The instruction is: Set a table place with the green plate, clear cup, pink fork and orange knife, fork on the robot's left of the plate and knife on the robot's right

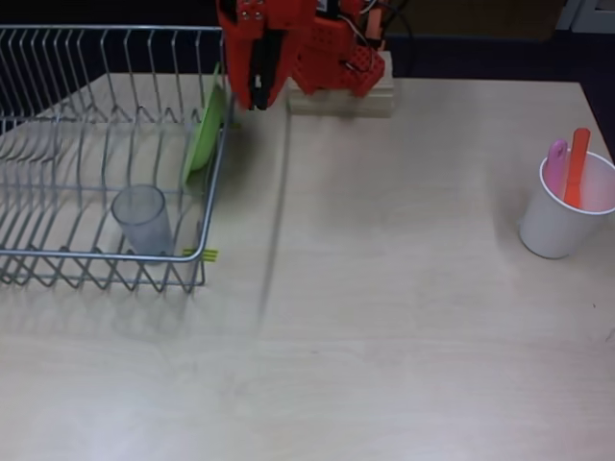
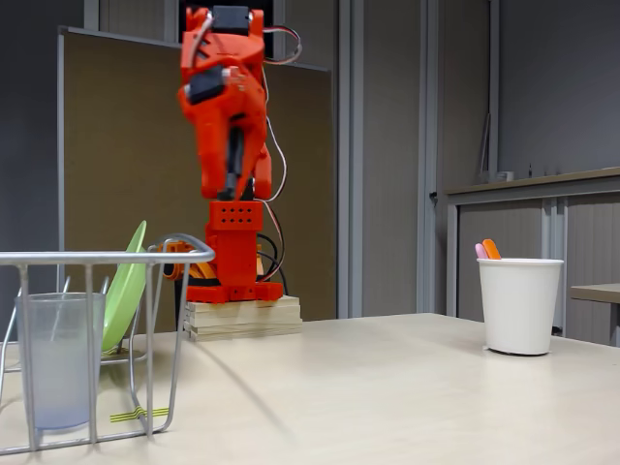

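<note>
Plate [image 1: 206, 134] stands on edge in the wire rack [image 1: 58, 259], my gripper [image 1: 258, 91] just beside its rim; jaw shut, nothing visibly held. Risk, I judge: fingers snag the wires and drag the rack, toppling the cup [image 1: 143, 219].

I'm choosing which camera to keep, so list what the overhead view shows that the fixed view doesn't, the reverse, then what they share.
Overhead alone: the rack's full wire floor, the white cup's open mouth and the spread of table between rack and cup. Fixed alone: the arm's full height, wall panels behind. Shared: green plate on edge in the rack, clear cup upright there, pink fork and orange knife in the white cup.
</note>
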Controlling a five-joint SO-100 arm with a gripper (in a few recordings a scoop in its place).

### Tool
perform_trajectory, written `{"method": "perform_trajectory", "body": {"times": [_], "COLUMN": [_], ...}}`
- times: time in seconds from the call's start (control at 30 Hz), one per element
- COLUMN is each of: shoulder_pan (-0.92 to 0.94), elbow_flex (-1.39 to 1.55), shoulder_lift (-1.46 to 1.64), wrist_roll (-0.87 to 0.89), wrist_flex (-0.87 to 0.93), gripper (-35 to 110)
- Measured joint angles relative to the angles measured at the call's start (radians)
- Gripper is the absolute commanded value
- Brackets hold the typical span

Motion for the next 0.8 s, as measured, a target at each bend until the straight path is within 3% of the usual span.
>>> {"method": "perform_trajectory", "body": {"times": [0.23, 0.47, 0.8], "shoulder_pan": [0.163, 0.342, 0.494], "elbow_flex": [-0.028, -0.011, 0.055], "shoulder_lift": [0.015, 0.034, -0.06], "wrist_roll": [0.258, 0.336, 0.285], "wrist_flex": [0.143, 0.245, 0.166], "gripper": [26, 29, 28]}}
